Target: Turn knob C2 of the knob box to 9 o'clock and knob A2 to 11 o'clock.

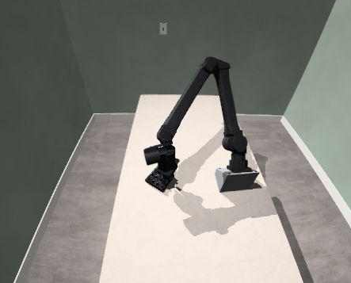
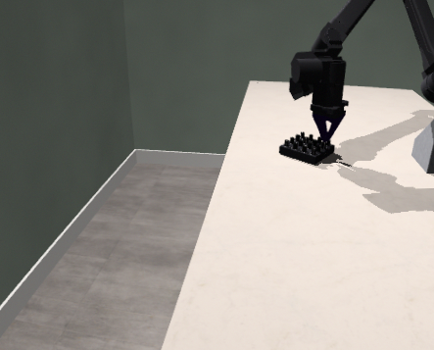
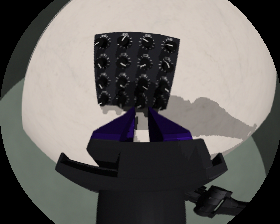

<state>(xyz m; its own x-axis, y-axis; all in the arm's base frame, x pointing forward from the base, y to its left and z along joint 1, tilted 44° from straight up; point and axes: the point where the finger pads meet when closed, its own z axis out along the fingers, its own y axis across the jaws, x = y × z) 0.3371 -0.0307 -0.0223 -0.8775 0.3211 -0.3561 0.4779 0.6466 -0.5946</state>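
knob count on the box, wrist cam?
16, in a four-by-four grid on the knob box. In the row nearest the gripper, the knobs by the fingertips are partly hidden.

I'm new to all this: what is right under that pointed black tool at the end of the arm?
The black knob box on the pale table. The tool, its fingers nearly together, points down at the box's right-hand edge in the exterior view. Whether they touch a knob is hidden.
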